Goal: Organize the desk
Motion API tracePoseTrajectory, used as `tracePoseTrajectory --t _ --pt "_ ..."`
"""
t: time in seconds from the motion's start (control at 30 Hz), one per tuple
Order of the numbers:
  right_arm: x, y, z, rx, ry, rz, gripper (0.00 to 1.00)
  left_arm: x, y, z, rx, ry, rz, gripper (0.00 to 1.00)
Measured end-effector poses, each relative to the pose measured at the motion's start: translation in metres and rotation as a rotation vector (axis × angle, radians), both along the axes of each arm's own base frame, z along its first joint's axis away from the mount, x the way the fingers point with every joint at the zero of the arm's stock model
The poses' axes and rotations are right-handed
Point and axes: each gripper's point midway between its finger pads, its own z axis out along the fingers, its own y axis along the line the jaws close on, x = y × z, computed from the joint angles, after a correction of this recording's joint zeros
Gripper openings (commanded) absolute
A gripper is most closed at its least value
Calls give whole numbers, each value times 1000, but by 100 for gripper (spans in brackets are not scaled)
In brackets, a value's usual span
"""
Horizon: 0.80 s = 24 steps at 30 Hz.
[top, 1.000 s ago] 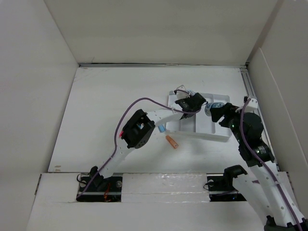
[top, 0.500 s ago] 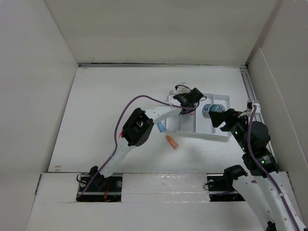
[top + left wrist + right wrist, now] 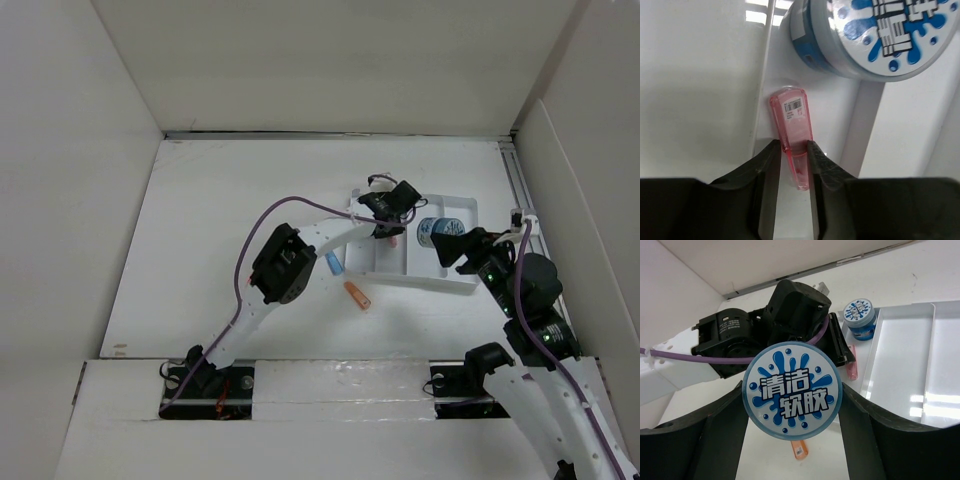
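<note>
On the white desk (image 3: 220,230) stands a white compartmented tray (image 3: 440,278). My left gripper (image 3: 388,212) reaches over the tray's left part and is closing on a pink tube (image 3: 792,125), whose tip rests by a divider; the tube also shows in the right wrist view (image 3: 852,362). A round jar with a blue splash label (image 3: 432,230) sits in the tray just beyond it (image 3: 875,35). My right gripper (image 3: 452,247) is shut on a second such jar (image 3: 792,390), held above the tray's near right side and visible in the top view.
A blue tube (image 3: 335,263) and an orange tube (image 3: 357,294) lie on the desk just left of the tray; the orange one also shows in the right wrist view (image 3: 800,450). Tall white panels bound the desk on the left, back and right.
My right gripper has moved slightly. My left gripper has shifted slightly.
</note>
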Motion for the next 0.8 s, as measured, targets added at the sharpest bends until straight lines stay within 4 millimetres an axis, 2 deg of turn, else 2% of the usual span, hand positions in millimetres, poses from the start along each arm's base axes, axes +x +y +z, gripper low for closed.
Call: tracePoseTrajectory --t 0.43,0.5,0.53,0.57,0.6,0.8 --pt "2 7 -4 -2 17 33 43 -9 5 -8 55 10 -61 28" --pt "3 9 -4 -3 20 41 43 -10 4 -8 58 3 -69 21" --pt "4 10 -5 -4 25 45 43 -10 5 -8 65 -1 -72 15" --pt "5 10 -6 -5 29 47 43 -10 6 -9 73 -3 -75 4" --pt "6 11 -8 -6 34 49 43 -11 5 -9 74 -6 -80 0" --pt "9 12 -12 -9 43 52 43 -16 5 -7 80 -26 -105 0"
